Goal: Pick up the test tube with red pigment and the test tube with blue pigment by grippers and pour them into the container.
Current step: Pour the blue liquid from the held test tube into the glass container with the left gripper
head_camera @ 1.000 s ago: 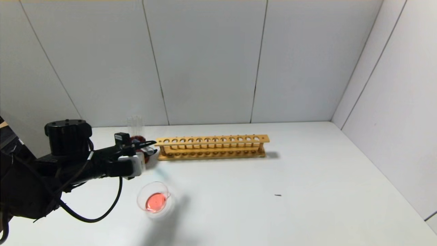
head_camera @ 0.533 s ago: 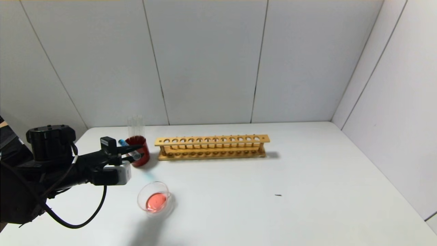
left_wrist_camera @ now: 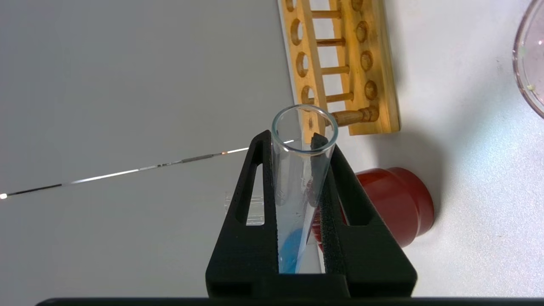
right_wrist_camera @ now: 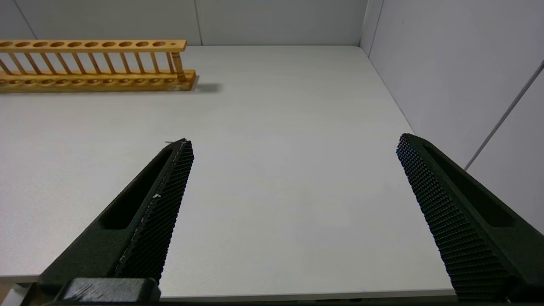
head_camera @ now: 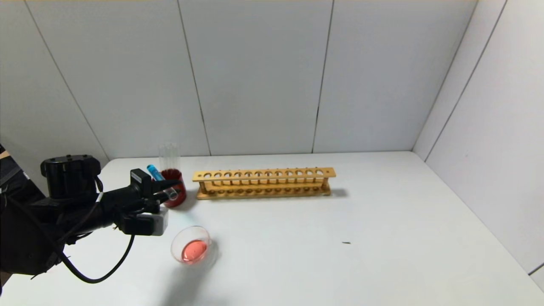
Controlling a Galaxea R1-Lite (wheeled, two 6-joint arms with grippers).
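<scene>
My left gripper (head_camera: 165, 190) is shut on the test tube with blue pigment (head_camera: 161, 182), held tilted just in front of a dark red cup (head_camera: 175, 192). In the left wrist view the tube (left_wrist_camera: 297, 187) sits between both black fingers, its open mouth past the fingertips and blue liquid (left_wrist_camera: 291, 250) at the closed end. The container (head_camera: 191, 250), a clear glass dish holding orange-red liquid, stands on the table nearer to me than the tube's mouth. A clear tube (head_camera: 168, 155) stands in the cup, its bottom hidden. My right gripper (right_wrist_camera: 294, 140) is open over bare table.
A long wooden tube rack (head_camera: 263, 182) with empty holes stands right of the cup, and also shows as the rack (right_wrist_camera: 93, 63) in the right wrist view. White walls close the table at the back and right. A small dark speck (head_camera: 346, 242) lies mid-table.
My left arm drew back to the left from beside the rack, then edged right a little. The held tube's blue end has risen. The dish has not moved.
</scene>
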